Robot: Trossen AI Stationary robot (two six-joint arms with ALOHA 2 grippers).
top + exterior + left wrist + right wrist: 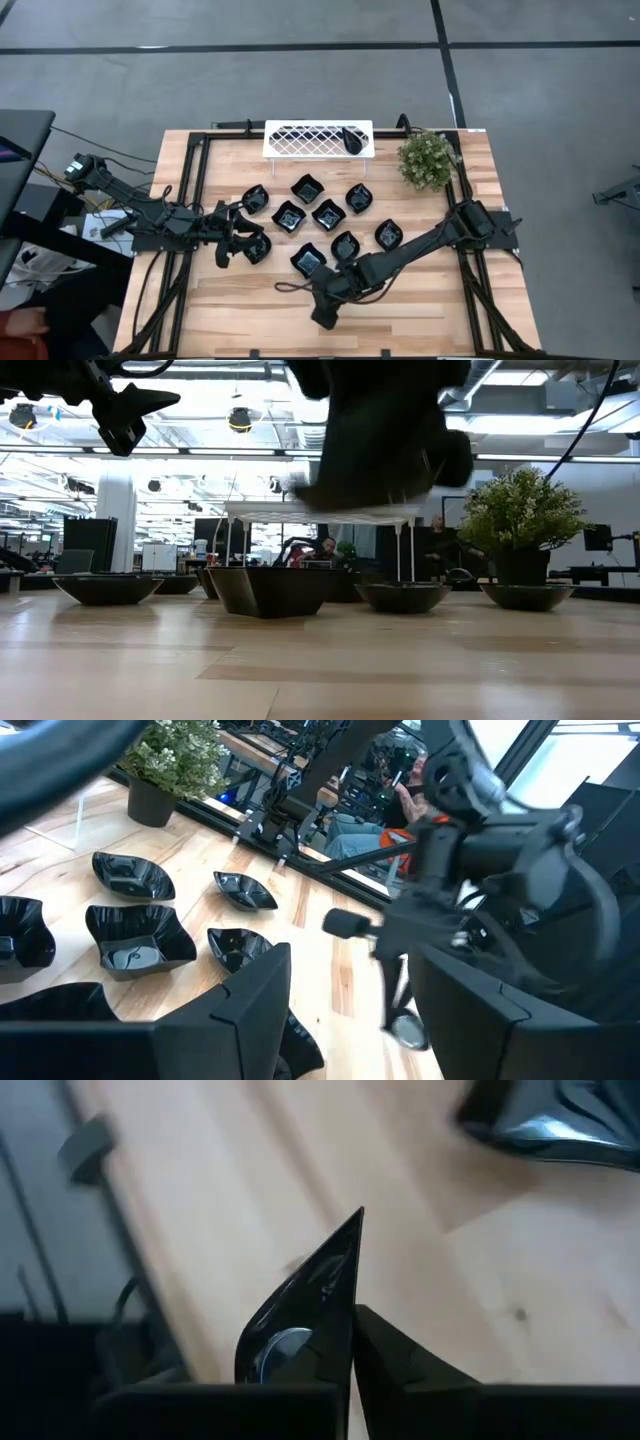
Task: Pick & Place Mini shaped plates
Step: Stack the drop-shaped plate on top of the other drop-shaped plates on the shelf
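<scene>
**Right arm lifts a slim black dish by its rim as the cluster waits**

The right gripper (pixel 325 312) hangs over the near edge of the wooden table (pixel 440 310), its fingers pressed together on a thin glossy black plate (pixel 305 1315) — pinched edge-on, the pointed tip standing up between them in the right wrist view. The hold is on the rim alone, so the risk from here, as a judgement, is a slip: the glazed surface could slide or pivot in the pinch during a swing toward the white lattice tray (pixel 300 138), and a drop could strike the other dishes below. The remaining mini shaped plates (pixel 329 213) sit grouped mid-table, just in front of that tray, where one dark teardrop dish (pixel 351 140) already lies. The left gripper (pixel 228 248) hovers beside a plate (pixel 256 247) at the cluster's left edge, fingers spread and holding nothing — close enough that the two arms could crowd each other over the dishes. A potted plant (pixel 428 160) stands at the far right corner
</scene>
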